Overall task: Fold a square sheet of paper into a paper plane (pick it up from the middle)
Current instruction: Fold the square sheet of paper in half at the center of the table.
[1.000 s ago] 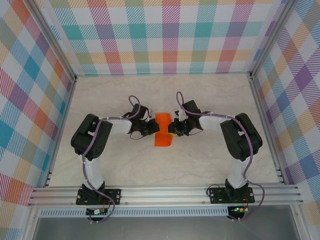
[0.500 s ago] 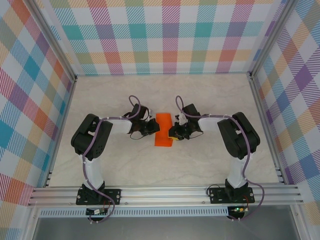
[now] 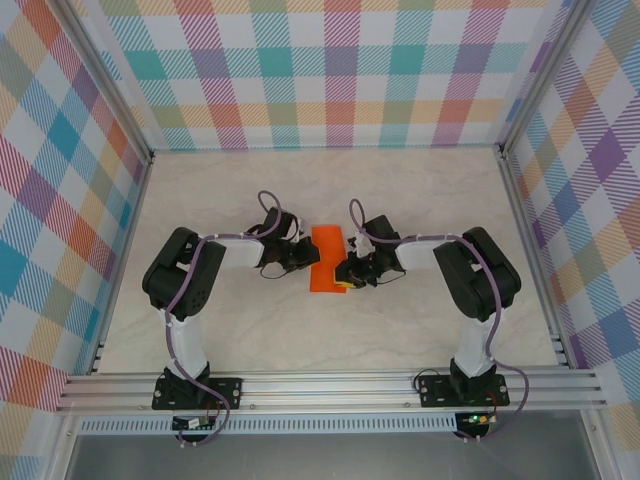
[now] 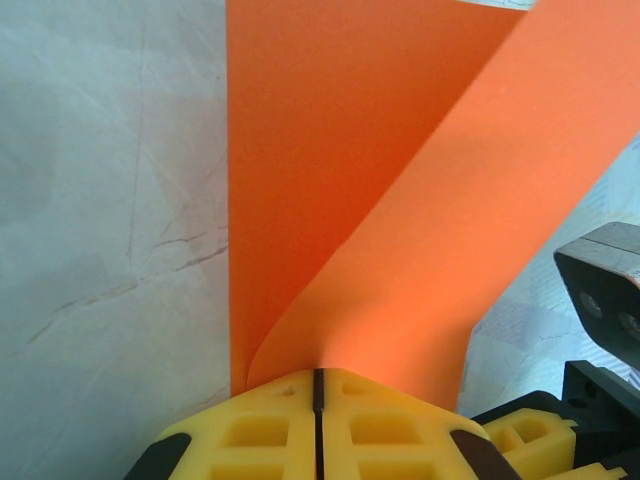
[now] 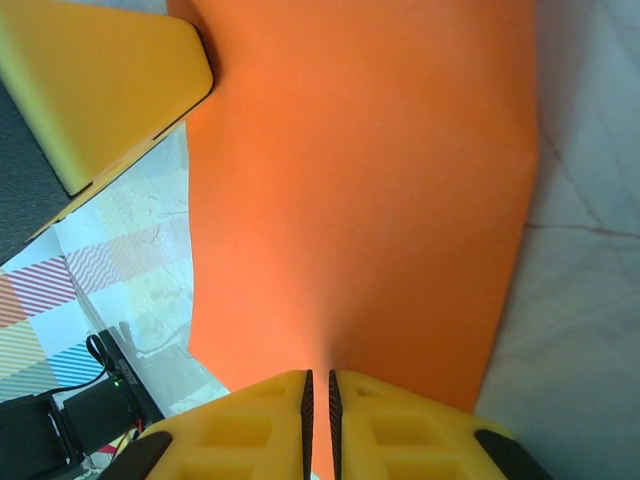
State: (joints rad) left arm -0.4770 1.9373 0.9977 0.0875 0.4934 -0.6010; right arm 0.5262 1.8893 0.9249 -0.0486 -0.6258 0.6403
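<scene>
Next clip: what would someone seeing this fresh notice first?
The bright orange sheet of paper at the middle of the pale marbled table catches the eye first, one flap curling over the rest. The left hand pinches it, jaws closed; the right hand is at it from the opposite side, jaws slightly open. Pastel plaid walls ring the scene.

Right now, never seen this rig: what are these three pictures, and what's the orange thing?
Two robot arms, bolted at the near edge of a pale table. The wide picture looks down from above and behind them; the other two come from a camera on each wrist, so the yellow blocks at the bottom are that arm's own fingers. The orange thing is the square sheet of paper, bent over on itself. The left pincer is shut on it; the right pincer is at it from the opposite side, slightly open.
</scene>
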